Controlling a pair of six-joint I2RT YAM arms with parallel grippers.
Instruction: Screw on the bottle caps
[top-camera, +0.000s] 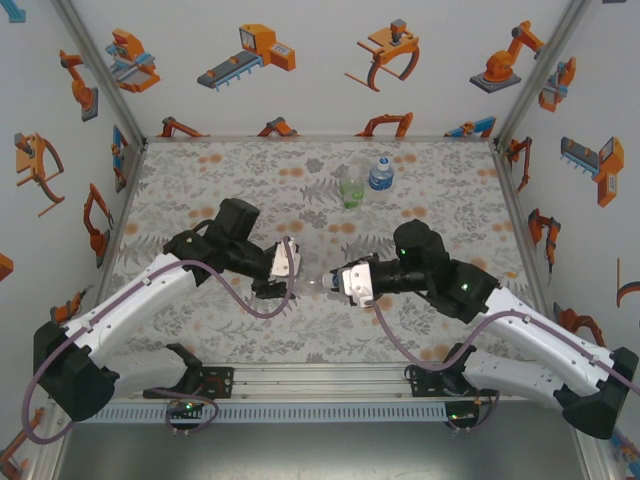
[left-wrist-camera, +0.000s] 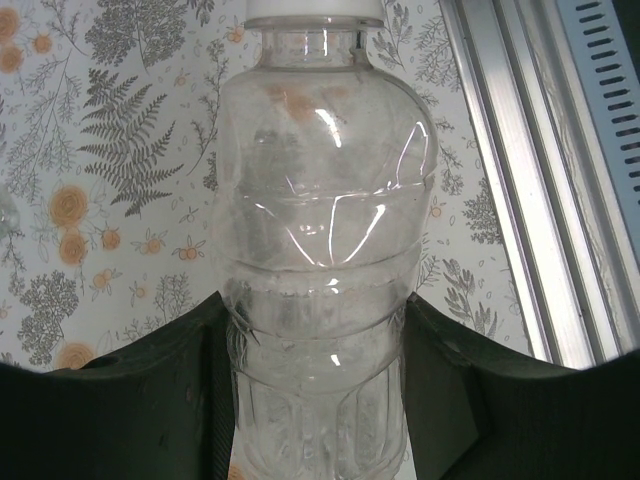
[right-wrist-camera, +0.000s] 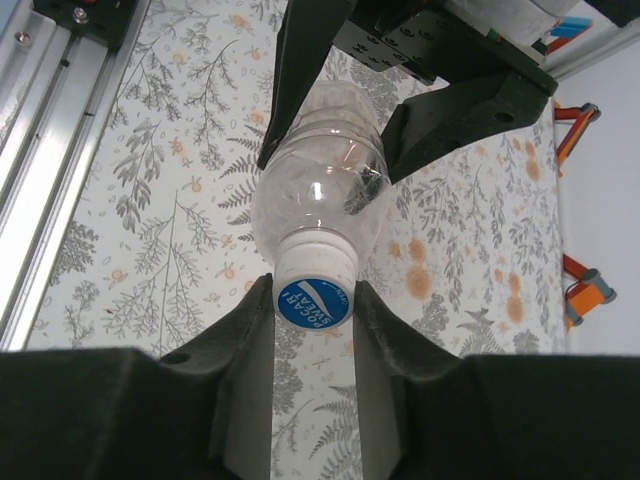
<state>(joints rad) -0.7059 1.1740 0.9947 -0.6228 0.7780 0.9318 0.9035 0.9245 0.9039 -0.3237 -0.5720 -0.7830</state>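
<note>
- Clear bottle (top-camera: 314, 283) held sideways over the mid worktop (top-camera: 200, 315); green-label bottle (top-camera: 350, 188) and blue-label bottle (top-camera: 380, 175) stand far back.
- Left end effector (left-wrist-camera: 318, 340) grips its lower body.
- Right end effector (right-wrist-camera: 314, 302) is closed on the white cap (right-wrist-camera: 313, 268).

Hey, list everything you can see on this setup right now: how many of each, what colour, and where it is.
plain bottle: one, clear, held on its side between the two grippers, mid-table
bottle cap: one, white with a blue printed top, on the plain bottle's neck
green-label bottle: one, clear, standing at the far middle of the table
blue-label bottle: one, clear, standing just right of the green one
table: one, grey floral cover with orange blotches
walls: white, orange robot drawings
rail: one, silver, along the near edge
left gripper: black, shut on the plain bottle's body
right gripper: black, shut on the bottle cap
</note>
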